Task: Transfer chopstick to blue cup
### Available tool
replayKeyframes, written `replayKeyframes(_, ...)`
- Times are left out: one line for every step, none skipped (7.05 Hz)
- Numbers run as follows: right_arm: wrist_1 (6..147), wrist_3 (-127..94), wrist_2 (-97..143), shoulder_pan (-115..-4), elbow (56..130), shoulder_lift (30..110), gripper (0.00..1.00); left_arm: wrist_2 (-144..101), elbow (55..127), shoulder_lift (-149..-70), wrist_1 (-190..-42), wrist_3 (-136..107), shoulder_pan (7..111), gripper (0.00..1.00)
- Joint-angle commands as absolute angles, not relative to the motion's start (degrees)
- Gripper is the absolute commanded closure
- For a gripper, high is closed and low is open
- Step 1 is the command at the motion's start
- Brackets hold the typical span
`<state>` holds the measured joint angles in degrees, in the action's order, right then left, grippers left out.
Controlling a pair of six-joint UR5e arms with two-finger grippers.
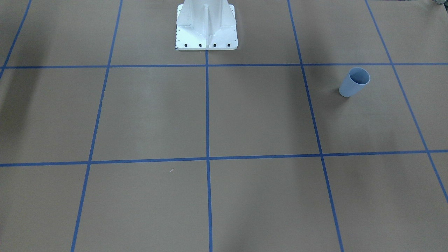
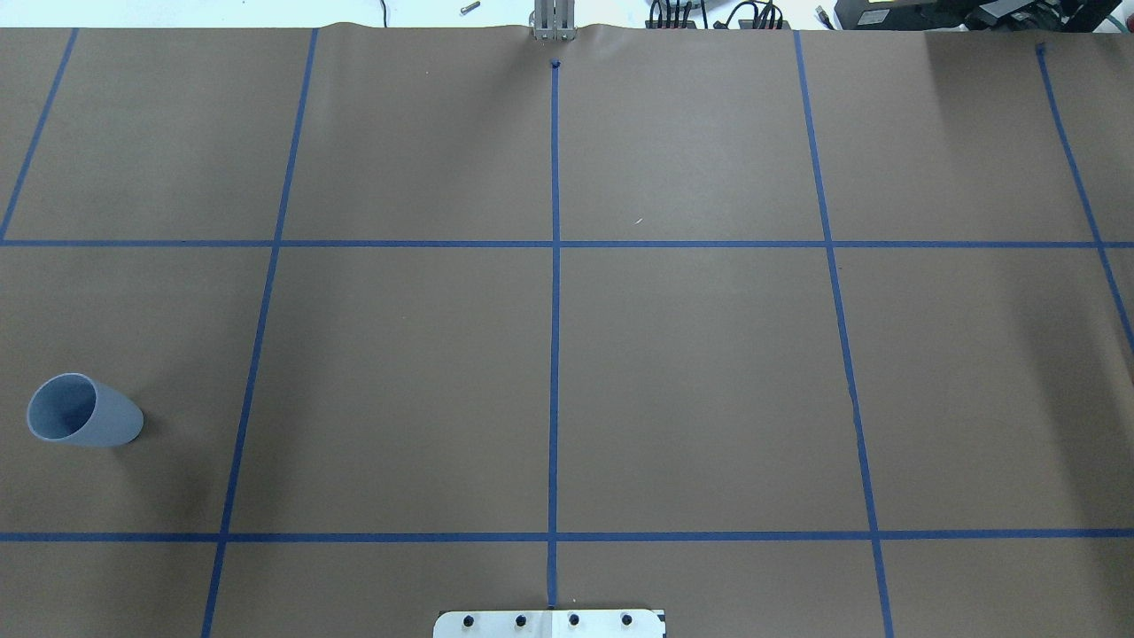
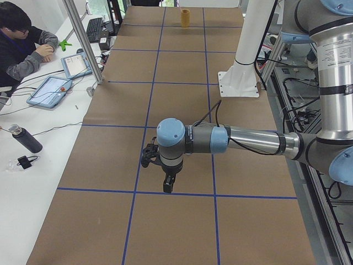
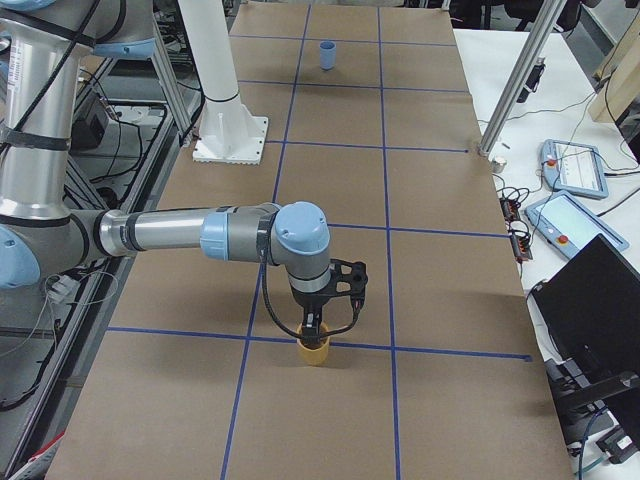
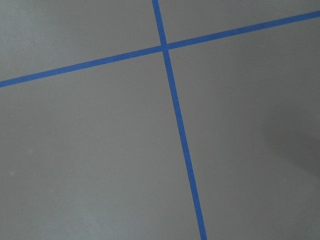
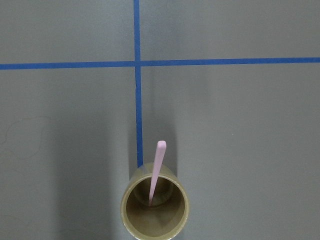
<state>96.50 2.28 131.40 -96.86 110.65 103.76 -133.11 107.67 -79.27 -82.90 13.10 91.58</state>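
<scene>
Right jaws: their state cannot be told. The right gripper (image 4: 313, 328) shows only in a side view, pointing down directly above the short tan cylindrical cup (image 6: 155, 207).
Left jaws: their state cannot be told either. The left gripper (image 3: 167, 185) hangs fingers-down over the brown paper-covered table (image 2: 691, 381), near a line of blue tape (image 6: 136, 100).
Chopstick position: the slender pink chopstick (image 6: 156, 170) stands inside the tan cylindrical cup. Its lower tip rests on the cup floor. In the right wrist view its upper end leans over the rim at 12 o'clock.
Handling, judged: light, stiff and smooth. It is thin enough to pivot or slip if gripped off-centre.
Grip point, judged: the exposed upper length above the rim. Close across its narrow width, then lift straight up until the tip clears the rim.
Destination: the pale blue tapered cup (image 2: 84, 412) stands upright with its mouth open, at about 8 o'clock in the overhead view. It is well apart from the tan cylindrical cup, towards the opposite end of the table.
</scene>
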Motion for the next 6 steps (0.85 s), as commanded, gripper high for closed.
replayKeyframes(96.5, 2.3, 131.4, -96.9, 110.7, 103.8, 0.0, -133.2, 107.8, -79.3, -82.8, 13.1, 91.5, 0.02)
replayKeyframes(96.5, 2.2, 131.6, -96.9, 110.9, 103.8, 0.0, -133.2, 107.8, -79.3, -83.0, 13.1, 91.6, 0.02)
replayKeyframes(96.6, 2.3, 131.7, -96.9, 111.1, 104.1, 0.0, -133.1, 107.8, -79.3, -83.0, 13.1, 91.6, 0.02)
replayKeyframes(96.6, 2.3, 131.7, -96.9, 111.2, 104.1, 0.0, -132.9, 108.1, -79.4, -83.1, 13.1, 91.5, 0.02)
replayKeyframes(96.6, 2.2, 131.8, -96.9, 111.4, 103.7, 0.0, -132.8, 109.1, -79.9, -83.1, 12.7, 91.5, 0.02)
replayKeyframes(95.4, 1.7, 131.8, -96.9, 111.4, 103.1, 0.0, -133.0, 110.6, -79.7, -85.5, 12.8, 91.7, 0.02)
